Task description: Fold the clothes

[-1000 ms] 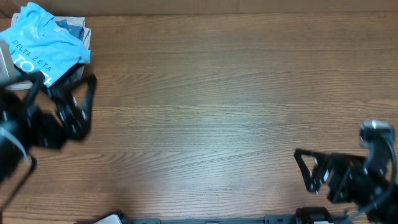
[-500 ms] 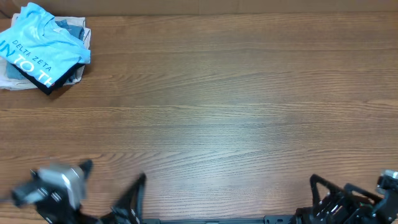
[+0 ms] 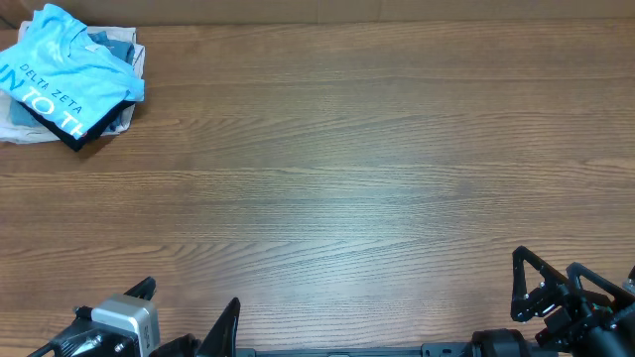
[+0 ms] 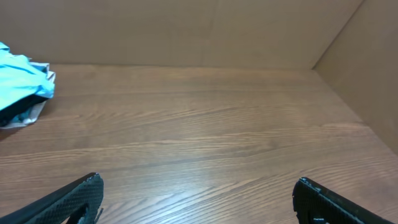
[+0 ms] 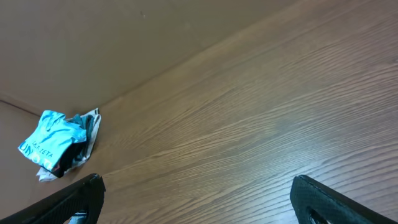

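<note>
The sky-blue t-shirt (image 3: 69,74) lies folded on a pile of garments (image 3: 20,129) in the far left corner of the counter (image 3: 347,169). It looks light, soft and limp, best pinched at a folded edge. The left claw (image 4: 198,183) and right claw (image 5: 198,180) gape, released and empty. A second ago the left claw hung beside the pile; now both sit at the near edge.

t-shirt (image 3: 71,58) reads "delta zeta", "un to th"

The left tool (image 4: 199,182), fingers (image 4: 74,199) spread wide, hangs above the table (image 4: 205,130), sky-blue t-shirt (image 4: 18,78) far left.
</note>
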Tool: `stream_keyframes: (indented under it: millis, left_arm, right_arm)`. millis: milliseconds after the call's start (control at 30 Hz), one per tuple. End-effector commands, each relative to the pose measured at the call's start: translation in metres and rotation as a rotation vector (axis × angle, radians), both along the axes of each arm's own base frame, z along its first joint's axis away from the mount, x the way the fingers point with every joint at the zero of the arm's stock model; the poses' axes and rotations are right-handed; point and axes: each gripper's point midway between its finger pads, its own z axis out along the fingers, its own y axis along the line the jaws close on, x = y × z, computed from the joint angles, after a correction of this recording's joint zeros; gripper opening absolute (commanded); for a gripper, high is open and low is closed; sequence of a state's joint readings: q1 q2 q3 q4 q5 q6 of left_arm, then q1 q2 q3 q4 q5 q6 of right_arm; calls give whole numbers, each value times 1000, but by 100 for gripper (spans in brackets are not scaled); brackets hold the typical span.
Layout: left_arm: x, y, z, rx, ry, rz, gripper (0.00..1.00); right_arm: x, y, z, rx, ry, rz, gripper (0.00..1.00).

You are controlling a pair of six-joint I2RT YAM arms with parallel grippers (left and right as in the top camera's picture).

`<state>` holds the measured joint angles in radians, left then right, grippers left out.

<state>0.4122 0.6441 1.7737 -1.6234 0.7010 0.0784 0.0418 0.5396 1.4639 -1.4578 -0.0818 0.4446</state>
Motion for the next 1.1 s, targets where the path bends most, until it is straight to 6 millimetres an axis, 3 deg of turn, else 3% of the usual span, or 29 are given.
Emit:
stream_keyframes:
  millis: [0, 633, 1067]
  left_arm:
    - [2, 5, -2, 24, 1, 16, 100]
    - [2, 5, -2, 23, 2, 17, 100]
    - [2, 5, -2, 24, 2, 17, 100]
  right_arm:
    - [1, -2, -2, -3, 6, -12, 100]
    - [-14, -3, -27, -9, 126, -12, 100]
    - [-13, -7, -26, -28, 117, -31, 100]
